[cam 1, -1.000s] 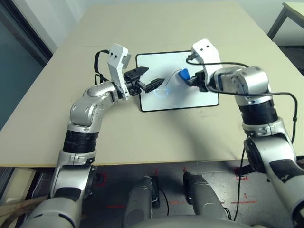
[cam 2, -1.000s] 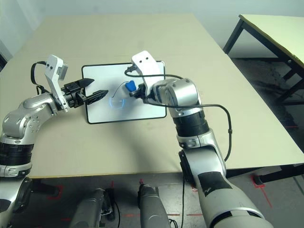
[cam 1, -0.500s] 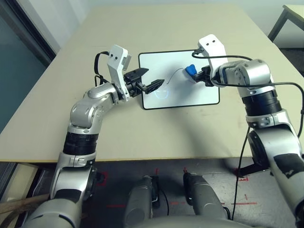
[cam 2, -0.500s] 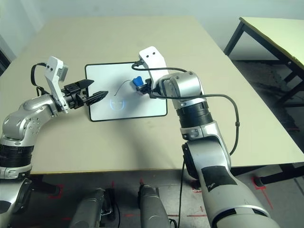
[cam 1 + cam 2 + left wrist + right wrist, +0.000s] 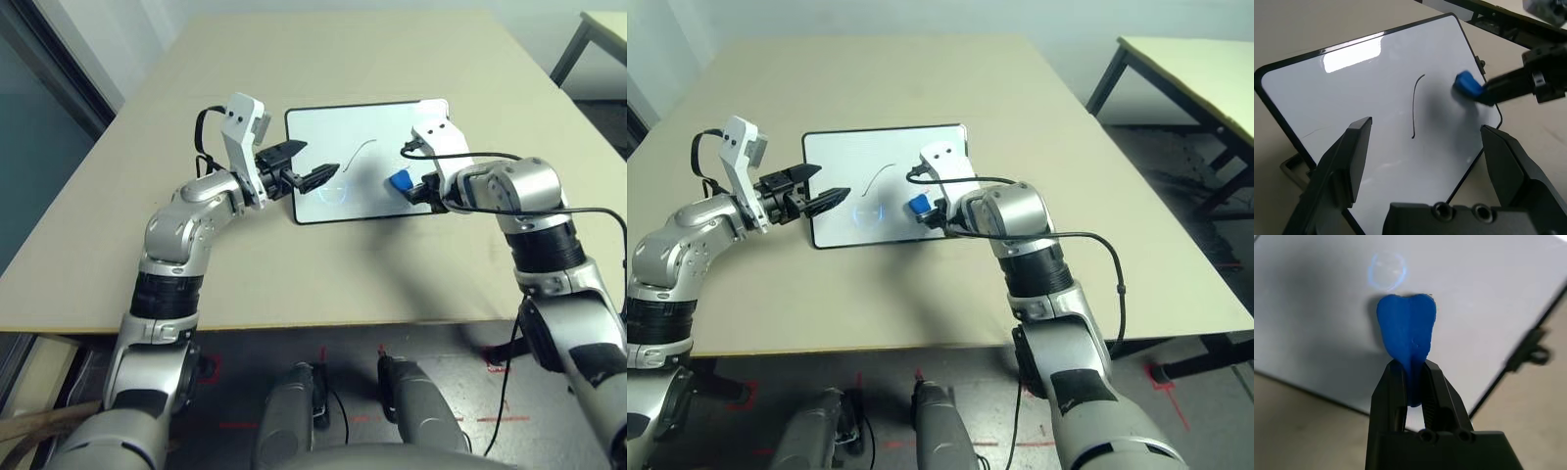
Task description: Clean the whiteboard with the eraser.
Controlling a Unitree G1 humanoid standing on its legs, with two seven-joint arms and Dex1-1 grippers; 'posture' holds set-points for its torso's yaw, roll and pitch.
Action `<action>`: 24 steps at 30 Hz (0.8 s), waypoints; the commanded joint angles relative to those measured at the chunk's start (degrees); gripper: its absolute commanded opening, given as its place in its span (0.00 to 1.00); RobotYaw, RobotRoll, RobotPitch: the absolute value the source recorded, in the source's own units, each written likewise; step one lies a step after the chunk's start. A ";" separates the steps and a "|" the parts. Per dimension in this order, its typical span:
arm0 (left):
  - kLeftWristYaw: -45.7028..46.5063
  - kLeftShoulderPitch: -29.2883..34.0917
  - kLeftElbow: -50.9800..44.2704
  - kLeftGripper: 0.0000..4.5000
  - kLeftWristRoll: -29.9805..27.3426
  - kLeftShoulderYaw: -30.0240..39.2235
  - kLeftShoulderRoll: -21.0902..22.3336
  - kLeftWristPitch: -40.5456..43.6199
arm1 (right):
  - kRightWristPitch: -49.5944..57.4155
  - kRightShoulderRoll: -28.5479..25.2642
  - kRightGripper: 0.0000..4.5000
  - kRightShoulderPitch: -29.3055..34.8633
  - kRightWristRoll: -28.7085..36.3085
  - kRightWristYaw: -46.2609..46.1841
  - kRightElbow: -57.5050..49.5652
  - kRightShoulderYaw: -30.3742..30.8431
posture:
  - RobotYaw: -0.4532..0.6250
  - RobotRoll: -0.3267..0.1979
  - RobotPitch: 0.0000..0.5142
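I logged the board [image 5: 362, 162] lying flat at table centre. My right gripper [image 5: 1411, 382] had its fingers clamped on the eraser [image 5: 399, 181], the blue block sitting at about 4 o'clock on the board (contact with the surface unclear). A thin dark stroke [image 5: 1416, 105] showed mid-board. My left gripper [image 5: 306, 164] hovered at the board's 9 o'clock edge, fingers spread wide, holding nothing.

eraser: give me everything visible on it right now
The eraser is a small bright blue block with rounded, lobed edges and a centre seam, matte like foam or plastic. The right gripper is shut on its lower end, so it sticks out past the fingertips. It sits over the whiteboard, near its right side, right of the remaining thin dark stroke. Contact with the board cannot be told.
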 commanded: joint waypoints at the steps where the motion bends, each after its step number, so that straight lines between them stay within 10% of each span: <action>1: -0.39 -0.02 0.63 1.00 -0.03 -0.44 0.02 -0.21 | -0.78 -0.36 0.09 0.60 -1.27 -0.87 2.28 -0.27 | 0.31 0.62 0.30; 10: -0.28 -0.07 0.71 1.00 0.01 -0.32 0.02 -0.30 | 7.46 0.91 0.09 7.19 0.59 0.03 -8.76 1.89 | 0.31 0.62 0.30; 24: -0.24 0.79 0.72 1.00 0.09 -0.10 0.29 -0.53 | 0.82 2.23 0.09 0.32 0.23 -0.12 -0.95 -0.27 | 0.31 0.62 0.31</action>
